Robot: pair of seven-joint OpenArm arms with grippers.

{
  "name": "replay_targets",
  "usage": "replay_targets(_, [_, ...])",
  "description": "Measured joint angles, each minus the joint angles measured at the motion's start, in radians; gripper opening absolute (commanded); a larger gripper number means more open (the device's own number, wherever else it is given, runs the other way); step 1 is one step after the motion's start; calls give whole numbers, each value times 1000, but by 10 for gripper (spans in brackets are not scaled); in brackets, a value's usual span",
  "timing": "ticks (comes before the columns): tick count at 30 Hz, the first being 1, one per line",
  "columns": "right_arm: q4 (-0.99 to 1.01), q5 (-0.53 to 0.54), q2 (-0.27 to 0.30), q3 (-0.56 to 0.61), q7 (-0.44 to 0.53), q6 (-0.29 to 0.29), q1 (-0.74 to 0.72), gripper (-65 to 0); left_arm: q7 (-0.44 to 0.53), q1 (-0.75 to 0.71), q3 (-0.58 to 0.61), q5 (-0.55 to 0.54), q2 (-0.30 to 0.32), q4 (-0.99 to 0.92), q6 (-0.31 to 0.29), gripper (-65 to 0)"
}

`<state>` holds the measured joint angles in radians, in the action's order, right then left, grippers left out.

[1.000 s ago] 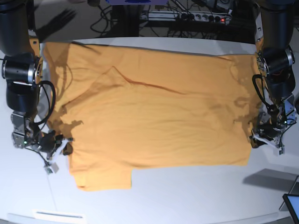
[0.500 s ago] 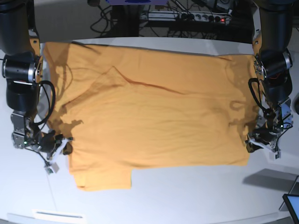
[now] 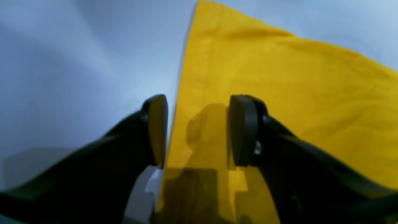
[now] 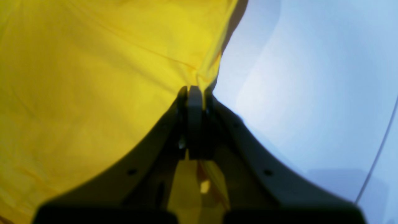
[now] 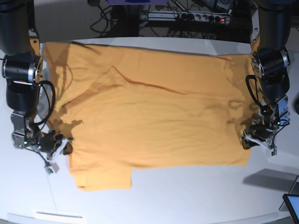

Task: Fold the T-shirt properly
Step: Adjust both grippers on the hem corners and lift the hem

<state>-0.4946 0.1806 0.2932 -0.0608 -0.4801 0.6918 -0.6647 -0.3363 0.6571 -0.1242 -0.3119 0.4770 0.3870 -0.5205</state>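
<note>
T-shirt point(image 5: 154, 112) lies flat on table point(image 5: 196, 196). Right hand point(image 4: 194, 93) pinched tight on its edge. Left hand point(image 3: 197, 130) apart, straddling other edge. Close left fully first, then lift both sides evenly so cloth folds straight.

No legible text, labels, brands or numbers in any view. The plain orange-yellow short-sleeved cloth T-shirt point(image 5: 149, 116) carries no print. The blue-and-white panel at the far edge of the base view point(image 5: 135, 2) is cropped and unreadable, and the grey power strip at the far side point(image 5: 201, 17) has marks too small to make out.
</note>
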Motion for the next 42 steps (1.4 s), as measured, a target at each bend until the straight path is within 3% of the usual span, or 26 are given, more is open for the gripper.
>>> replay_targets(32, [0,0,0,0,0,0,0,-649,-1,-1,-5,0,10,-3,9,-329])
replay_targets(35, [0,0,0,0,0,0,0,-649,1,-1,-7,-3,37,-3,63,-287])
replay_targets(42, [0,0,0,0,0,0,0,-649,11,-32,-2,-6,47,1,60,-259])
